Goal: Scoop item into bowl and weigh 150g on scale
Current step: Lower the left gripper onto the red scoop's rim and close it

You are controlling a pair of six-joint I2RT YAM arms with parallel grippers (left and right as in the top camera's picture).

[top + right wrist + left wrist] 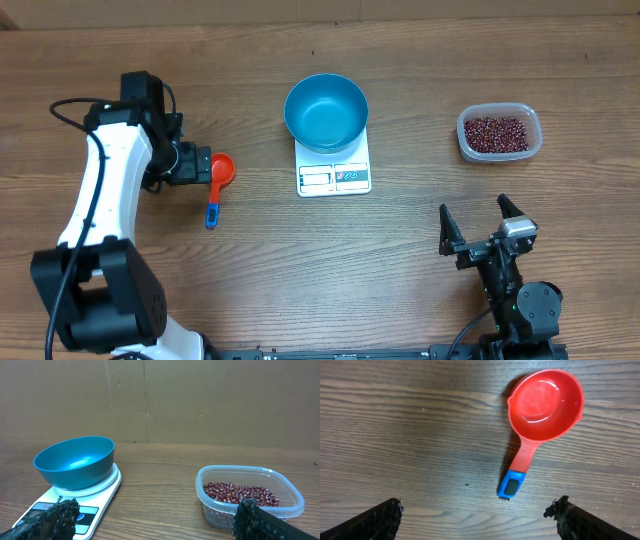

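From overhead, my left gripper (200,166), jaws wide and empty, is nearest the scoop (222,168) at the cup's nine o'clock (right gripper (473,210) equally open). Left wrist: handle (522,455) runs one-to-seven. Right wrist: beans (240,492) at four, bowl (75,462) on scale (102,491) at eight.

The wooden table (400,260) has a brown, plank-grained top, and three things sit straight on it. Taking the middle of the top as the dial's centre, the flat white scale (334,178) lies just off centre toward 12 o'clock, its display edge turned toward 6. A red measuring scoop (218,175) with a blue-tipped handle lies out at 9 o'clock, cup facing up, handle pointing toward 6. A clear plastic tub (499,157) stands at 2 o'clock, well apart from the scale.
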